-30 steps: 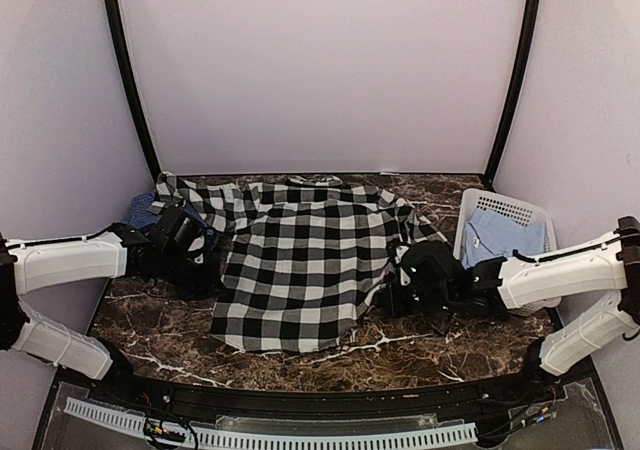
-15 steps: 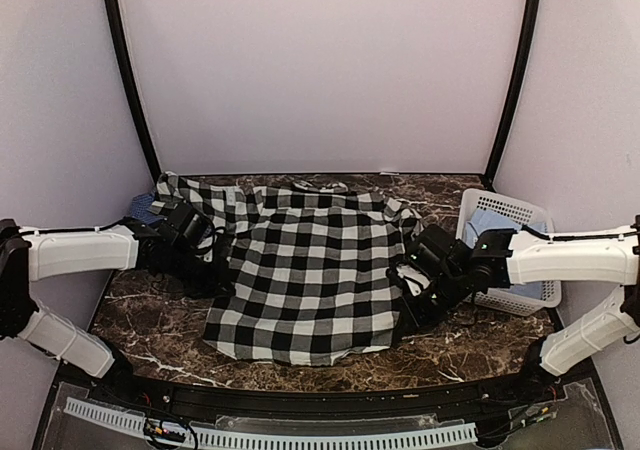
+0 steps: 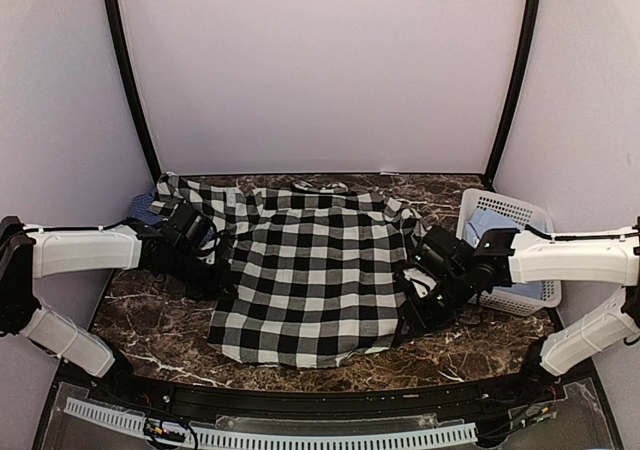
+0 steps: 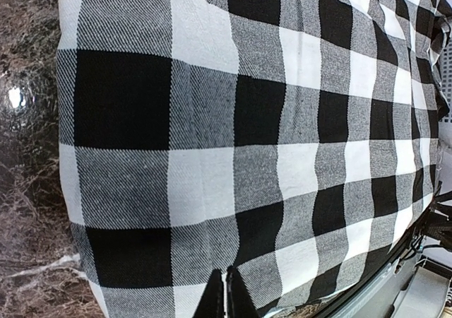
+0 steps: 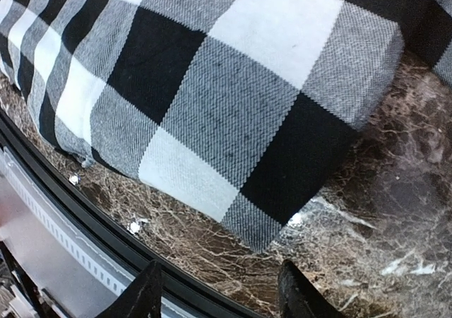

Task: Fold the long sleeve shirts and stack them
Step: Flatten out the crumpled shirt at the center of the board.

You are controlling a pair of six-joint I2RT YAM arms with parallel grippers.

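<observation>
1. At desk centre, top view: the checked shirt [image 3: 310,270] lies spread flat and unfolded. The dark blue shirt [image 3: 140,208] peeks out at ten o'clock, mostly hidden. Nothing is stacked, so the task looks barely begun.
2. Left wrist: the left gripper [image 4: 226,295] has its jaws nearly closed over the checks. Whether they pinch cloth, I cannot tell.
3. Right wrist: the right gripper [image 5: 215,290] has its jaws wide apart and empty, just beside the shirt's edge above the desk [image 5: 381,212].

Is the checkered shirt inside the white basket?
No, the checkered shirt lies spread flat on the marble table, beside the white basket.
</observation>
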